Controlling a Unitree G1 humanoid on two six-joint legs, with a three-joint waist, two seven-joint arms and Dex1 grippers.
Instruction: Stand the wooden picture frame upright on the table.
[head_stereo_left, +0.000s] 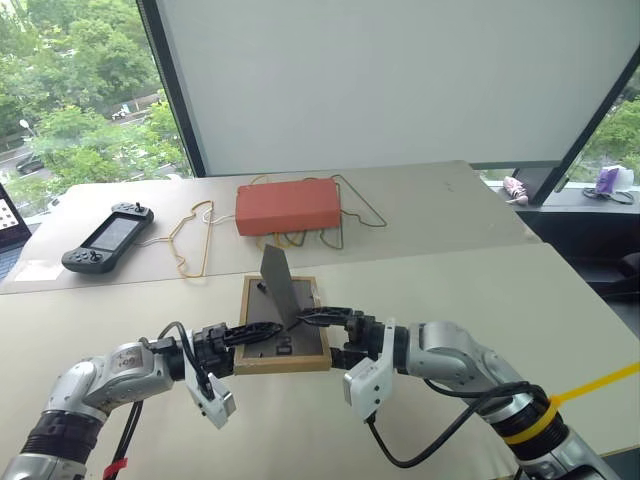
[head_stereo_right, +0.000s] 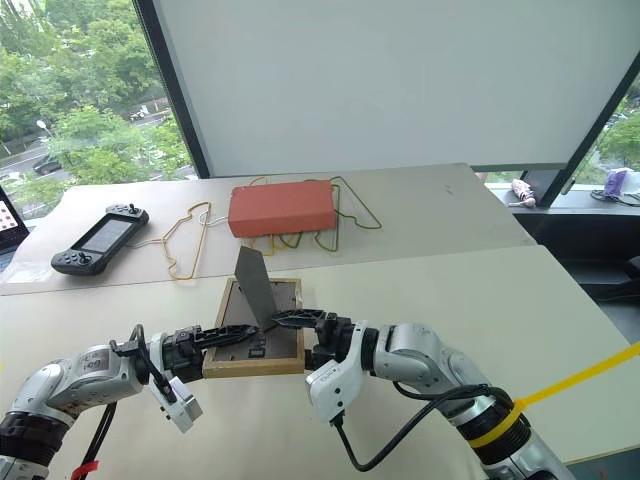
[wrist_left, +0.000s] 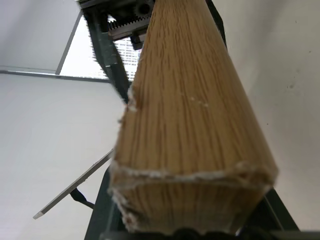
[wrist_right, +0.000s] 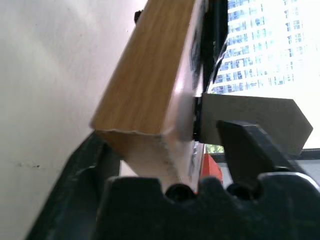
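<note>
The left gripper (head_stereo_left: 240, 335) is clamped on the left edge of the wooden picture frame (head_stereo_left: 283, 330), fingers above and below the wood, so that side is pinned. The right gripper (head_stereo_left: 335, 335) comes in from the other side with its fingers straddling the right edge. In the right wrist view one finger (wrist_right: 250, 145) sits on the back side by the stand and the other runs under the wood, but I can't tell if it's squeezing or just bracketing it.

The frame is held just above the table (head_stereo_left: 450, 290), back up, roughly flat. My guess is two grips keep it steady for tipping upright.

It's pale oak-grain wood with chunky square edges and rough mitred corners. The back is dark grey board, and the stiff stand (head_stereo_left: 278, 285) is already swung out, pointing up.
</note>
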